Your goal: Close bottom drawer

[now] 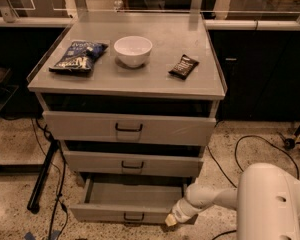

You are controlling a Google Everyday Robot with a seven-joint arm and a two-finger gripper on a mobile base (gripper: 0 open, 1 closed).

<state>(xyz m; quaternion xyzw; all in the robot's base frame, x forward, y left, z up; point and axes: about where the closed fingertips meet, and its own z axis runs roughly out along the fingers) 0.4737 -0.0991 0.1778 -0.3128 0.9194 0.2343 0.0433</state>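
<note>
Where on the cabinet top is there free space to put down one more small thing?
The front strip of the cabinet top, before the chip bag, bowl and snack bar, is bare. Between those three it is tighter. The open bottom drawer also looks bare inside, but the gripper is at its front right corner.
</note>
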